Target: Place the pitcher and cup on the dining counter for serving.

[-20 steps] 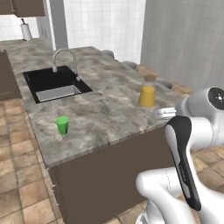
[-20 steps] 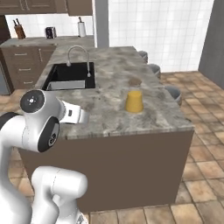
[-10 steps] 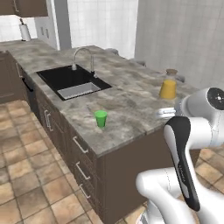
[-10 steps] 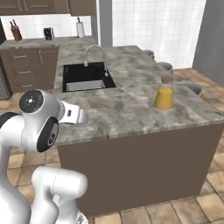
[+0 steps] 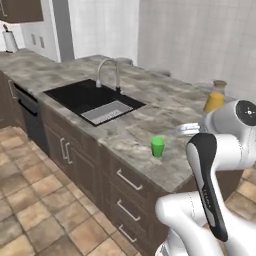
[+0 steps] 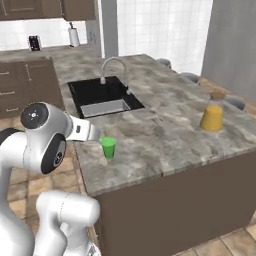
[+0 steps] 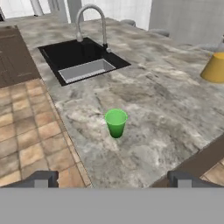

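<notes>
the gripper (image 7: 111, 178) points forward and slightly down over the near edge of the dining counter (image 6: 165, 130). in the hand view its two dark fingertips (image 7: 43, 178) rise at 7 and 5 o'clock, set wide apart, with nothing between them. the tool is fully spread and holds nothing.

the cup (image 7: 116, 123) stands upright on the stone near the front edge, just below the middle of the hand view, roughly centred in the gap between the fingertips. this alignment suggests the hand is aimed at the cup as the first item to grip. in the right base view the cup (image 6: 108, 148) sits just beside the arm's forward link, at about 9 o'clock from the pitcher.

the pitcher (image 6: 212, 112) stands upright, well apart from the cup, toward the far right end of the counter. in the hand view only its orange lower body shows, at 2 o'clock, cut by the edge. its cork lid (image 5: 219, 84) is seated, so the juice is judged safe from spilling in transport.

the sink (image 5: 94, 100) with its faucet (image 5: 109, 73) lies beyond the cup, at 11 o'clock in the hand view.

count: one cup, one pitcher, one sink, one faucet. both task items already rest on the stone surface; whether these spots count as the serving position cannot be told.
</notes>
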Robot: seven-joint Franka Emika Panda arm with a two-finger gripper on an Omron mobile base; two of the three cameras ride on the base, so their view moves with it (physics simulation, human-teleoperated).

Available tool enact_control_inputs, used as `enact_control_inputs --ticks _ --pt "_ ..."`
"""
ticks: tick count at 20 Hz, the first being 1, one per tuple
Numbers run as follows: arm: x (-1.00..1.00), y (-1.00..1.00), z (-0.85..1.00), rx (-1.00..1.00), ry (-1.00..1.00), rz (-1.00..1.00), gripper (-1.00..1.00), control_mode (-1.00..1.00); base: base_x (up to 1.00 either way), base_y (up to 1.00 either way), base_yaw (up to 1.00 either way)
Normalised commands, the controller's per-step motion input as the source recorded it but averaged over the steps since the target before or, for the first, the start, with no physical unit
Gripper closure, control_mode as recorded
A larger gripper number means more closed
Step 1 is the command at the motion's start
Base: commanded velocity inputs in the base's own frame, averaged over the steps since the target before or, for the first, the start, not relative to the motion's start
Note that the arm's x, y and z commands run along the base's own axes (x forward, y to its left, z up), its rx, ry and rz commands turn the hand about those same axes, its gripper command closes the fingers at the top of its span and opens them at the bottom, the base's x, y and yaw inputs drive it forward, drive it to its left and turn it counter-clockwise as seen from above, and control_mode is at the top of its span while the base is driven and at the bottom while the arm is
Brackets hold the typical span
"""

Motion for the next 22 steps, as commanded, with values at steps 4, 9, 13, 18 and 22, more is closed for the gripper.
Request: enact_control_inputs --ticks 4,9,13,18,22 --pt "0.00 0.00 0.00 0.00 0.00 0.00 -1.00 1.00 0.74 1.00 -0.39" --pt "0.00 0.00 0.00 0.00 0.00 0.00 -1.00 1.00 0.61 0.90 -0.58" --pt "0.00 0.00 0.00 0.00 0.00 0.00 -1.00 1.00 0.15 0.60 -0.74" --pt "0.00 0.00 0.00 0.00 0.00 0.00 -1.00 1.00 0.01 0.93 -0.44" --pt "0.00 0.00 0.00 0.00 0.00 0.00 -1.00 1.00 -0.02 0.25 0.01"
